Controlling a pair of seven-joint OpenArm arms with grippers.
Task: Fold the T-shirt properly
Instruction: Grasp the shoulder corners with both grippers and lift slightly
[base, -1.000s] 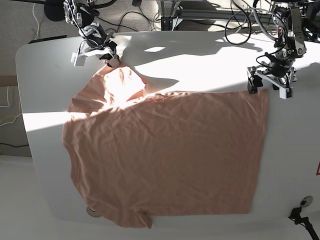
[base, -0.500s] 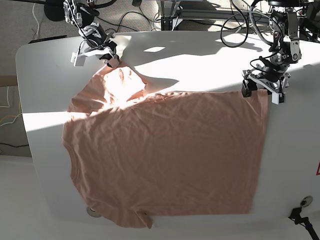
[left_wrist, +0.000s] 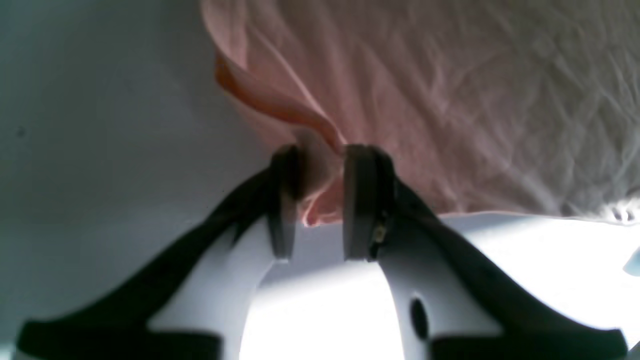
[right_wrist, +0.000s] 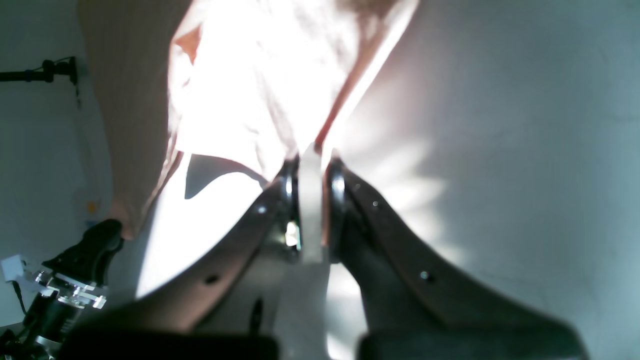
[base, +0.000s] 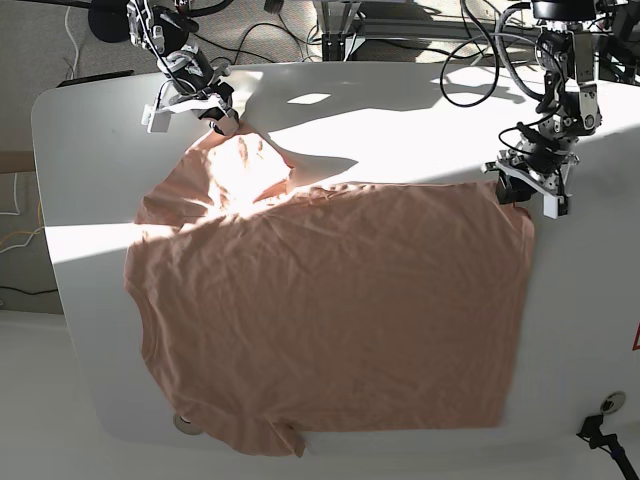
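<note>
No brand, label or readable writing visible on anything. Only a small red mark at the right border of the base view, too cut off to read.

Lying flat on the white table (base: 400, 110): the T-shirt (base: 330, 320), salmon pink, spread over most of the surface. Reaching over the near table edge at the lower left, where a small round fitting (base: 184, 423) shows under the cloth. Upper left part bunched into a raised fold in strong sunlight.

Closed on the top left corner of the shirt: the right gripper (base: 220, 118), with a thin strip of cloth pinched between its fingers (right_wrist: 334, 200) in the wrist view. Closing on the top right corner: the left gripper (base: 528, 190), with a folded hem gathered between its dark pads (left_wrist: 360, 200); a narrow gap remains between them, filled by cloth.

Open room: a wide bare band of table behind the shirt, between the two grippers, half in sun and half in shadow. Also a bare strip along the right edge and a narrower one along the left edge. Little free surface at the near edge. Behind the table, cables (base: 480, 50) and frame parts on the floor, close to both arms.
</note>
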